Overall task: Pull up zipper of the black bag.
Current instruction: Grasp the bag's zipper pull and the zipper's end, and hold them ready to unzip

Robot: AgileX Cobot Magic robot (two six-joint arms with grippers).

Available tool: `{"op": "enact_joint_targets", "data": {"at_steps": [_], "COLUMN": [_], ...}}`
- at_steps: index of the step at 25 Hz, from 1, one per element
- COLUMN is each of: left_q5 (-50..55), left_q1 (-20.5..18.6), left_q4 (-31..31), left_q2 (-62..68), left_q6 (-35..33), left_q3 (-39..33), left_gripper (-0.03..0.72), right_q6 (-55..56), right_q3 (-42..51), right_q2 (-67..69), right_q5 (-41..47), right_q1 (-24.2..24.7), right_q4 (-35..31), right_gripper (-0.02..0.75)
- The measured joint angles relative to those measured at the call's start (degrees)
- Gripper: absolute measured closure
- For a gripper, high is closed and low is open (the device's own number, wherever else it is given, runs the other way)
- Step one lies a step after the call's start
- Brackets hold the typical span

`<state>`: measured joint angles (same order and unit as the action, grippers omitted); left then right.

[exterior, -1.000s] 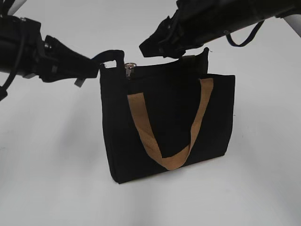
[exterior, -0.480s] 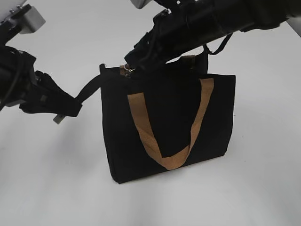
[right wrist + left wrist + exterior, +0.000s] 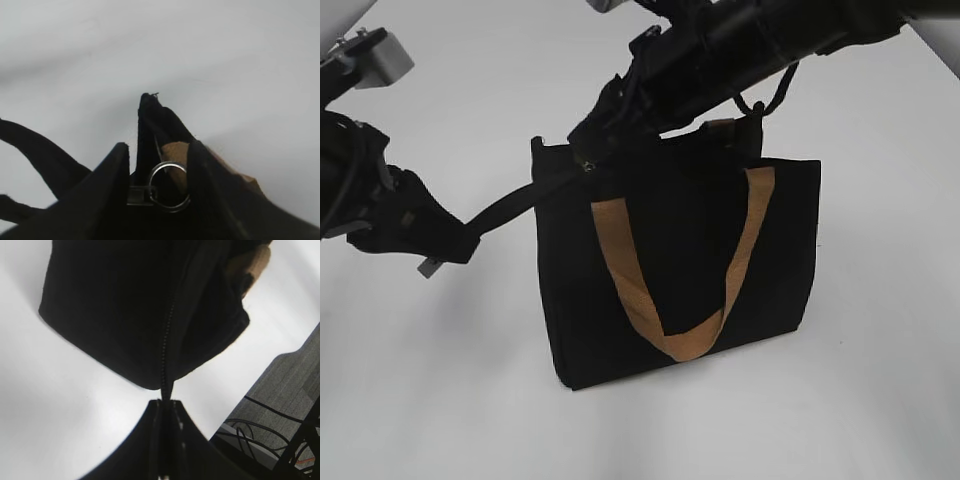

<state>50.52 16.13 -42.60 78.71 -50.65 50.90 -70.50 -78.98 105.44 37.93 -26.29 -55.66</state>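
Currently mid-setup: bag (image 3: 680, 270) stands centre frame on the bench (image 3: 440, 400). Left gripper (image 3: 448, 243), lower left, is clamped on the black end tab (image 3: 510, 207), pulling it taut. Right gripper (image 3: 592, 150) straddles the zipper (image 3: 167, 335) pull ring (image 3: 168, 186); grip unclear. Next: pinch ring, drag toward frame right. Pull hidden in exterior view.

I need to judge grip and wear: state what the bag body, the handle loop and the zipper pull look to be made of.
Black bag: matte woven fabric, seemingly canvas; it holds a boxy shape without shine.
Tan handle: flat webbing, likely cotton or nylon, with a faint weave.
Zipper pull: silvery metal ring and tab, glinting between the right gripper's fingers.
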Motion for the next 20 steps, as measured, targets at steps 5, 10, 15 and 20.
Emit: {"op": "enact_joint_targets", "data": {"at_steps": [5, 10, 15, 20], "left_q5": [-0.33, -0.39, -1.08, -2.44], "left_q1": [0.0, 0.0, 0.0, 0.0], "left_q4": [0.43, 0.61, 0.72, 1.16], "left_q2": [0.0, 0.0, 0.0, 0.0], "left_q6": [0.45, 0.5, 0.5, 2.17], "left_q3": [0.0, 0.0, 0.0, 0.0], "left_gripper": [0.685, 0.685, 0.685, 0.685], "right_q6": [5.41, 6.35, 6.16, 6.11], "right_q3": [-0.1, -0.1, -0.1, -0.1], "right_q2": [0.0, 0.0, 0.0, -1.49], "right_q5": [1.49, 2.42, 2.52, 2.86], "right_q1": [0.47, 0.47, 0.52, 0.64], "right_q4": [6.0, 7.47, 7.98, 9.25], "right_gripper": [0.433, 0.526, 0.721, 0.738]}}
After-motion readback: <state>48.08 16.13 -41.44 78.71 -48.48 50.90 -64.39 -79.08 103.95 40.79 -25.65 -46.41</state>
